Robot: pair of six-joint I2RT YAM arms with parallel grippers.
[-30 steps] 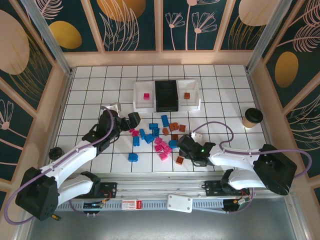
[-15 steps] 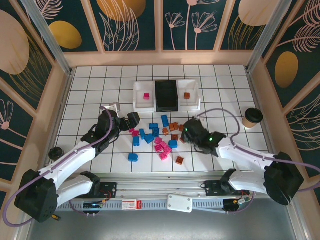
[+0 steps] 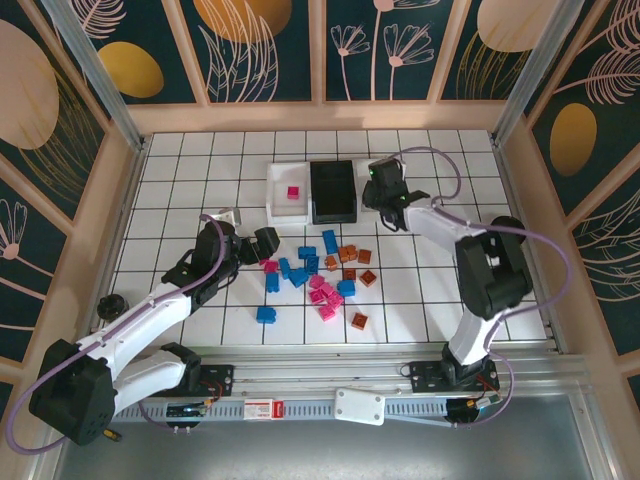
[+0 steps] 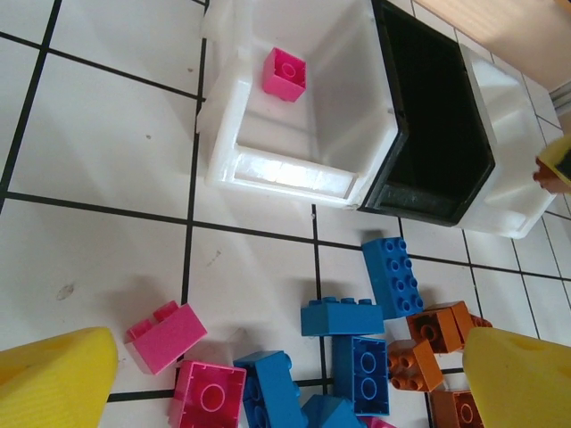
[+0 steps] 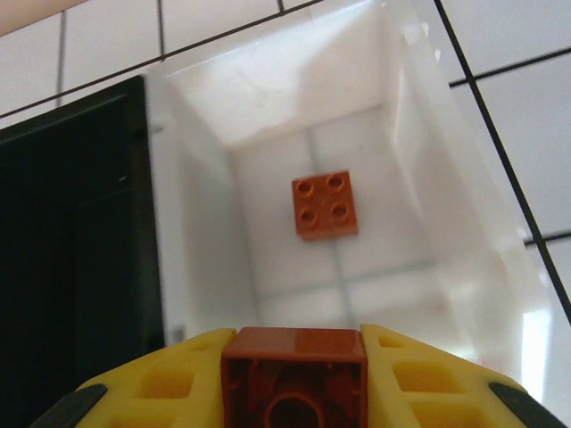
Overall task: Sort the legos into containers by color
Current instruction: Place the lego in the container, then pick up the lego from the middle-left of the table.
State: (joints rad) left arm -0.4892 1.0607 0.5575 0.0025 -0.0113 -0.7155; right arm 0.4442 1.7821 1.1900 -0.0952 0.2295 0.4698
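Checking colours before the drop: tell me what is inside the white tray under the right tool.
One orange-brown brick lies studs up on the white tray floor. The tray's near end is covered by the right tool and the held brick gripped in it, also orange-brown.

Right gripper (image 3: 383, 190) over the right white tray (image 3: 367, 212); left gripper (image 3: 270, 243) beside the scattered bricks (image 3: 329, 240); 1 pink brick (image 3: 293, 192) in the left white tray (image 3: 272, 196).

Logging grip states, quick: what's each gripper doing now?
Left gripper: open, holding nothing.
Right gripper: closed on an orange-brown brick over the right white tray.
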